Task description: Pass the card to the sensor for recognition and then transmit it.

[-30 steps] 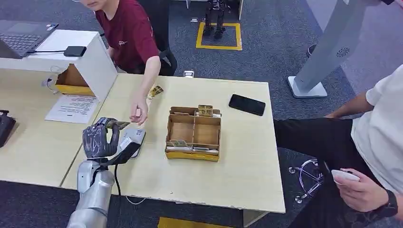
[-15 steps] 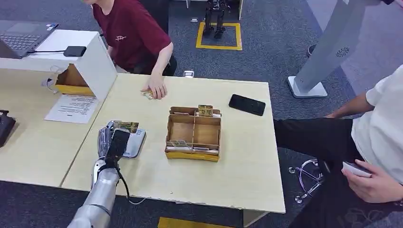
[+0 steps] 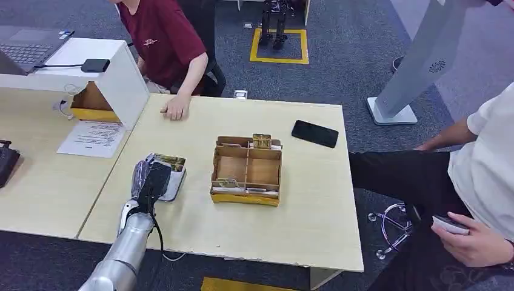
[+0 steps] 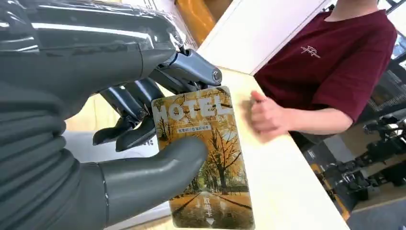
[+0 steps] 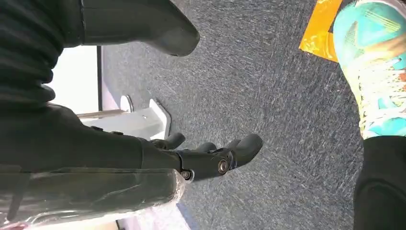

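My left hand [image 3: 150,179] hovers over the grey card sensor [image 3: 176,185] near the table's front left. It pinches a yellow hotel card [image 3: 170,161] between thumb and fingers, and the card lies flat just above the sensor's far end. In the left wrist view the card [image 4: 207,158] shows an autumn tree picture and the word HOTEL, with the thumb [image 4: 151,178] pressed on its face. My right hand [image 5: 210,155] hangs over the blue carpet with its fingers apart and nothing in them.
A compartmented cardboard box [image 3: 246,171] with several cards stands mid-table, a black phone [image 3: 314,133] behind it. A person in a red shirt rests a hand [image 3: 175,110] on the far edge. Another person [image 3: 479,182] sits at the right. A white stand [image 3: 115,79] lies far right.
My left hand has turned and come down from a raised pose, bringing the card over the sensor. The person in red has drawn a hand back from near mine to the far table edge.
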